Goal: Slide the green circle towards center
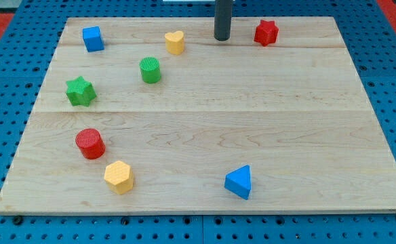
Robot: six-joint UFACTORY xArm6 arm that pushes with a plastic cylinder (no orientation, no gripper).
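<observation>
My tip [222, 38] sits near the view's top edge of the wooden board [252, 122], a bit right of the middle. It's a plain dark rod w/ no jaws, so nothing opens or shuts and it has hold of nothing. It touches no block.

Green circle [150, 70] stands in the upper left part of the board, down and to the view's left of my tip, well apart from it. It's upright, w/ clear wood all round it. Yellow heart [175, 42] is the closest block to it, up and to the right, between the green circle and my tip but nearer the top edge. Not touching either.

Red star [266, 32] is just to the view's right of my tip, near the top edge, w/ a gap between them. Blue cube [93, 38] is at top left. Green star [80, 91] is left of the green circle and a bit lower, near the left edge.

Lower left: red cylinder [89, 143], and just below it to the right a yellow hexagon [119, 177], close but apart. Blue triangle [239, 182] is alone near the bottom edge, right of middle.

Board rests on a blue pegboard surface [8, 81].
</observation>
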